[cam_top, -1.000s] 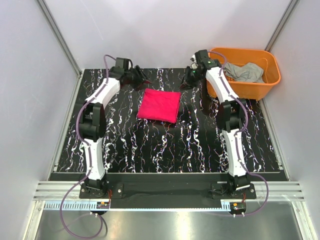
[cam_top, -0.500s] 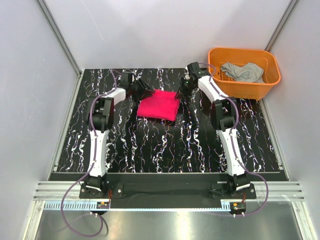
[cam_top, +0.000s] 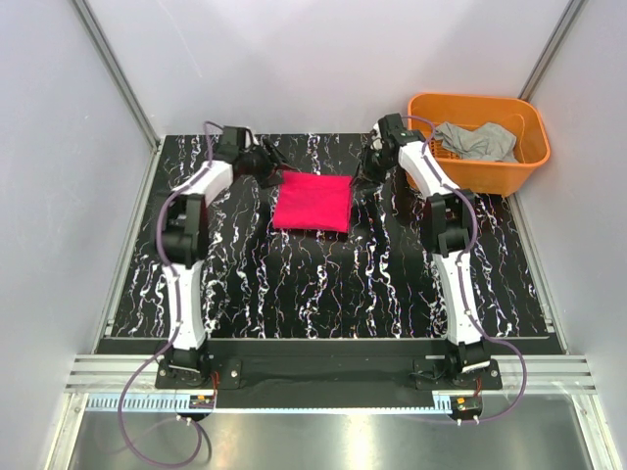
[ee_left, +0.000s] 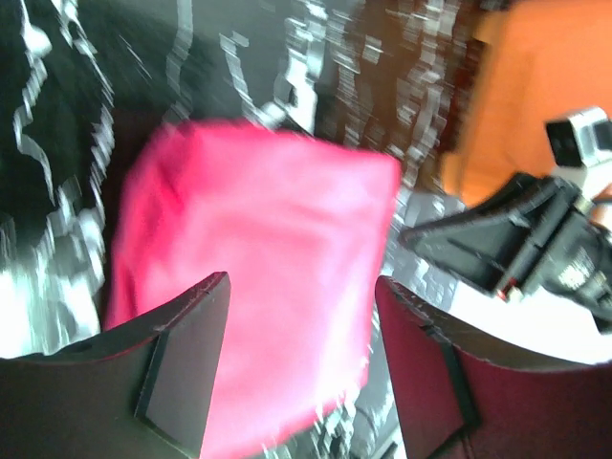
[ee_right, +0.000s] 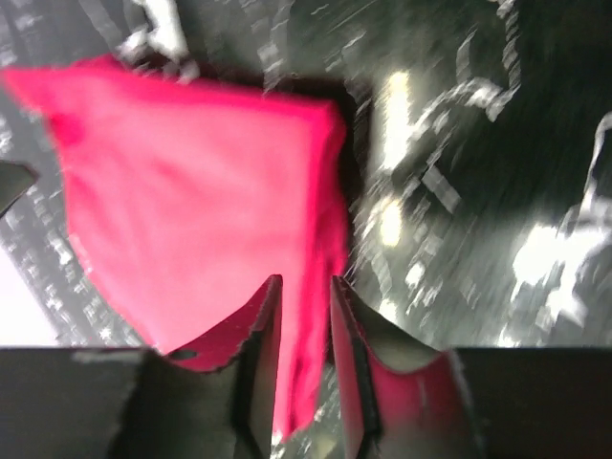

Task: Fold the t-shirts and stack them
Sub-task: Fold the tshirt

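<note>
At the far middle of the black marbled table [cam_top: 294, 284], the magenta-red t-shirt [cam_top: 313, 203] lies folded into a neat, slightly skewed rectangle, flat on the surface. I flank it with both claws: my left gripper [cam_top: 275, 168] at its ten o'clock corner, my right gripper [cam_top: 364, 174] at its two o'clock corner. Seen from the left wrist, my left jaws stand wide apart over the near edge of the cloth, holding nothing. From the right wrist, my right jaws show only a narrow gap; red fabric appears between them, but whether they pinch it I cannot tell.

Judging by the tidy shape, this shirt's fold looks finished or nearly so, and the step in hand reads as squaring or letting go of the far edge. Next would come the light grey t-shirt [cam_top: 478, 141], crumpled in the orange plastic basket [cam_top: 427, 167] at two o'clock from the red one; it calls for lifting out and spreading flat.

Soft, matte knit, thick where layered, limp at the edges; the basket rigid and glossy, the tabletop hard and white-veined.
</note>
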Robot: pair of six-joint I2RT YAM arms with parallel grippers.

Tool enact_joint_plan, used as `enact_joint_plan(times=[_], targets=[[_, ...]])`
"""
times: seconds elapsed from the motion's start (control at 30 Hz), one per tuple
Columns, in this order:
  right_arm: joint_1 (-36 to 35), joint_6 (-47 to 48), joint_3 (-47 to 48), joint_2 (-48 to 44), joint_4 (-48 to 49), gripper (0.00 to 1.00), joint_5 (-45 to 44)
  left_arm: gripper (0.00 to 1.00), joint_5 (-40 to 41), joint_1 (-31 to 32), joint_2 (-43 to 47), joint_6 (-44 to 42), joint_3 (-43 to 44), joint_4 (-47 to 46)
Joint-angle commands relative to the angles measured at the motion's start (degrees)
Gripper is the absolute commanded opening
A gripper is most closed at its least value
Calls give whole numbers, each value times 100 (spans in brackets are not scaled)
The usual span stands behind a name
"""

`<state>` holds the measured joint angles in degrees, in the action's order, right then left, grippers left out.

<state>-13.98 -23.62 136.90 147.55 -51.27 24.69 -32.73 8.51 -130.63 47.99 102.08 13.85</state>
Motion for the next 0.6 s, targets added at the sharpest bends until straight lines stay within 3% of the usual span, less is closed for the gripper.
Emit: enact_joint_plan(times=[0.0, 0.17, 0.27, 0.4, 0.57], targets=[[-219, -72, 197, -1016, -367, 36, 360, 65, -40, -60, 1293, -308, -319, 294], [-658, -381, 47, -1061, -200, 36, 1492, 47, -330, 54, 1584, -229, -1189, 189], [-887, -494, -433, -973, 63, 33, 1967, 44, -357, 142, 1497, -368, -1541, -22], [-923, -916, -1805, -1210, 1422, 29, 2198, 41, -620, 168, 901, -430, -1718, -84], [-669, -592, -2956, -1149, 1742, 26, 2260, 40, -471, 107, 407, -931, -1762, 249]])
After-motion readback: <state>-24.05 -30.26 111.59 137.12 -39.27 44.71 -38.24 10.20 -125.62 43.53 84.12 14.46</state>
